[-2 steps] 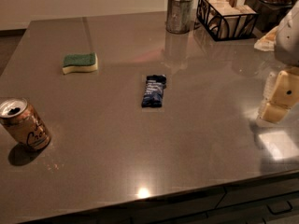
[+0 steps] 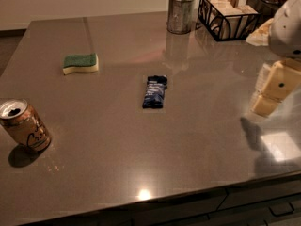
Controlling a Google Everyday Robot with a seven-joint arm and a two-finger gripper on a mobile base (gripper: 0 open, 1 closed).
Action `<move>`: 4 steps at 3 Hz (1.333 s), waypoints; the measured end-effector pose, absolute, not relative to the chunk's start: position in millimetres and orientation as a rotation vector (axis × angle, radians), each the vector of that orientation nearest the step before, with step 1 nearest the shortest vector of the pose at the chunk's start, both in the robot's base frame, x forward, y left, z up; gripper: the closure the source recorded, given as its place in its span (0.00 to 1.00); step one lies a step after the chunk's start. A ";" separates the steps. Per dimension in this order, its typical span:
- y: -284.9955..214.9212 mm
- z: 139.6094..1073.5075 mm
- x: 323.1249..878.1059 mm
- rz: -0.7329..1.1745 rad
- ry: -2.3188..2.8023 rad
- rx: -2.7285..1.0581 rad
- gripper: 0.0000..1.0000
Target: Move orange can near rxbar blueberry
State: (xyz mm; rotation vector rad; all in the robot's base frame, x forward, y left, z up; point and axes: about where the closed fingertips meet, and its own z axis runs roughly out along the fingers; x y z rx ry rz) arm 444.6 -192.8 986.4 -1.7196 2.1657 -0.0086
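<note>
The orange can (image 2: pixel 23 126) stands upright near the table's front left edge, with its silver top open and dark script on its side. The rxbar blueberry (image 2: pixel 154 92), a flat dark blue wrapper, lies near the middle of the table. The two are far apart. My gripper (image 2: pixel 273 89), cream-coloured under a white arm, hangs over the right side of the table. It is well right of the bar, far from the can, and holds nothing.
A green-and-yellow sponge (image 2: pixel 81 63) lies at the back left. A ribbed metal cup (image 2: pixel 180 14) and a black wire basket (image 2: pixel 227 16) with packets stand at the back right. The table's front edge (image 2: pixel 155 197) runs along the bottom.
My gripper has shifted slightly to the left. The can, bar and sponge have not moved.
</note>
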 end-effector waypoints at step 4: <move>35.4 994.8 431.8 0.436 1.739 -1.853 0.00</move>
